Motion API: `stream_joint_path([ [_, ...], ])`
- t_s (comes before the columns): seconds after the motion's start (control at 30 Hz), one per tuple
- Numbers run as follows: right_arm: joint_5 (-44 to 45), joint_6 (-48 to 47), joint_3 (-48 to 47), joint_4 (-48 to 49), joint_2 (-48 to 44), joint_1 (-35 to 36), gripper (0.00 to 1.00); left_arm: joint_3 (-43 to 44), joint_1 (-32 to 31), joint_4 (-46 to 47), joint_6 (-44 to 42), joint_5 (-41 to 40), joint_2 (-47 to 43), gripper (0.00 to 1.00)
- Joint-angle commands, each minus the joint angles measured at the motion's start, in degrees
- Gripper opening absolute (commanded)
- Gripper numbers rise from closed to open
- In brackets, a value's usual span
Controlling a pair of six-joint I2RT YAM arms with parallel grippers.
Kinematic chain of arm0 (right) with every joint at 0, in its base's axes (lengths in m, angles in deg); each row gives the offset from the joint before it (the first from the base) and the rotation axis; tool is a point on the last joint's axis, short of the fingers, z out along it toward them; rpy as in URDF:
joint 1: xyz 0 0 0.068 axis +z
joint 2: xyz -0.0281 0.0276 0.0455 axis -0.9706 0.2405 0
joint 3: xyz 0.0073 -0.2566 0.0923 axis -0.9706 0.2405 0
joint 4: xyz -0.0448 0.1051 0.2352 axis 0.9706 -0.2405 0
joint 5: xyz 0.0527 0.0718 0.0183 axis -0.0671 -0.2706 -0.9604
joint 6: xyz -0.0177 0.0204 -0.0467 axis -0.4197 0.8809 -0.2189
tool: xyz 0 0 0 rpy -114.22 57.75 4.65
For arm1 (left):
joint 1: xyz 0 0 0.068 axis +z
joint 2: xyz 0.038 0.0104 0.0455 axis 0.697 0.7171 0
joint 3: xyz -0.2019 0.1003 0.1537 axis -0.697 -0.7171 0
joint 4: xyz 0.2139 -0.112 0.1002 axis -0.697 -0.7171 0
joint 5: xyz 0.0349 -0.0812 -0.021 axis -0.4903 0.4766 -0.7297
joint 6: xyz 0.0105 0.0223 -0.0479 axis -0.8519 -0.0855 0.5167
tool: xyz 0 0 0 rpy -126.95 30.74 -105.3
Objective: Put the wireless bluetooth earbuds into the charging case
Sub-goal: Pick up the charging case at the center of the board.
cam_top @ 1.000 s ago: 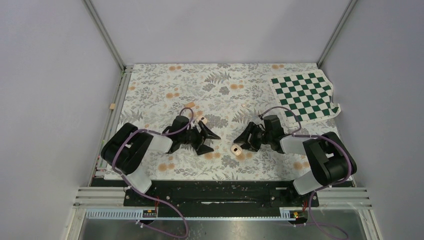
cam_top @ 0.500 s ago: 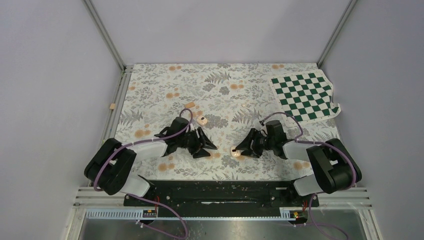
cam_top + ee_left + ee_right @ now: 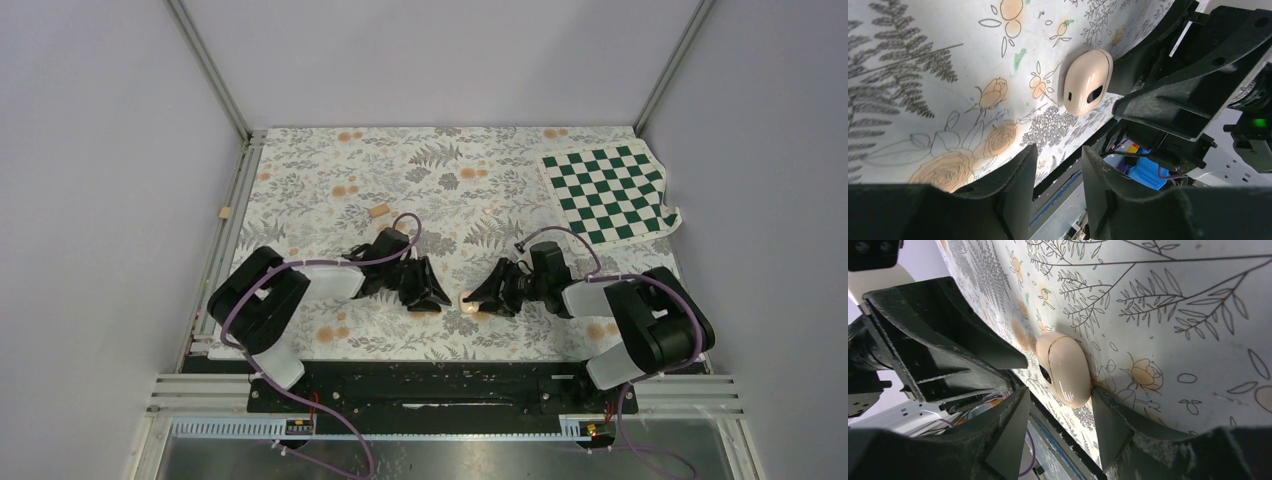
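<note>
The charging case [image 3: 470,301] lies on the flowered counter [image 3: 300,170], at about 6 o'clock of its surface, not far from the near edge and roughly midway between the two arms. It is a small rounded peach body lying on its side. A thin seam runs around it and a dark oval mark shows on its shell. I cannot tell from here whether the lid is fully closed.

The right fingers [image 3: 488,292] come to the case from its 3 o'clock side and are low at the counter. In the right wrist view the case sits between them. One finger is touching it or just beside it, and on the other side a narrow strip of the counter shows between finger and shell. So these fingers are parted around the case and do not clamp it.

The left fingers [image 3: 428,293] are at 9 o'clock of the case, near it but apart from it, pointing toward it. In the left wrist view only a slim gap separates them, and nothing is between them. They have hold of nothing.

A small tan block [image 3: 378,210] lies at 11 o'clock of the left fingers, well apart. A green and white checkered cloth [image 3: 608,190] covers the 1 o'clock corner of the counter.
</note>
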Motion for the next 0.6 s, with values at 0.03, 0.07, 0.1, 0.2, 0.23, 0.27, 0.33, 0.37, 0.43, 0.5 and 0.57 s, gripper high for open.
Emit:
stream_joint_path([
  [0.03, 0.09, 0.28, 0.23, 2.32, 3.08, -0.17, 0.56, 3.48, -1.59, 6.13, 0.13, 2.1, 4.55, 0.38],
  [0.07, 0.05, 0.21, 0.11, 2.26, 3.38, -0.17, 0.56, 3.93, -1.69, 6.53, 0.32, 2.2, 5.59, 0.37],
  [0.1, 0.13, 0.18, 0.04, 2.37, 3.57, -0.17, 0.56, 4.26, -1.67, 7.06, 0.61, 2.41, 6.67, 0.35],
  [0.2, 0.38, 0.51, 0.11, 3.34, 4.08, -0.14, 0.55, 4.67, -1.68, 8.52, 1.32, 2.35, 8.96, 0.31],
  [0.23, 0.4, 0.9, 0.2, 3.94, 4.44, -0.16, 0.55, 4.82, -1.64, 9.14, 1.5, 2.49, 9.5, 0.29],
  [0.27, 0.52, 1.33, 0.29, 4.54, 4.7, -0.15, 0.55, 4.87, -1.64, 9.81, 1.81, 2.54, 10.06, 0.27],
  [0.33, 0.84, 2.45, 0.74, 6.29, 5.4, -0.17, 0.54, 5.16, -1.61, 10.63, 2.26, 2.6, 10.89, 0.26],
  [0.37, 1.05, 2.99, 1.02, 7.46, 5.85, -0.17, 0.54, 5.35, -1.58, 10.86, 2.36, 2.6, 11.3, 0.26],
  [0.43, 1.32, 4.27, 1.38, 9.45, 7.01, -0.17, 0.54, 5.67, -1.56, 10.99, 2.37, 2.74, 11.69, 0.25],
  [0.5, 1.57, 4.65, 1.39, 10.32, 7.56, -0.17, 0.54, 5.43, -1.27, 10.83, 2.26, 2.67, 11.38, 0.24],
  [0.57, 2.25, 3.74, 1.05, 8.9, 7.17, -0.17, 0.54, 4.77, -0.61, 9.77, 1.45, 2.23, 10.38, 0.24],
])
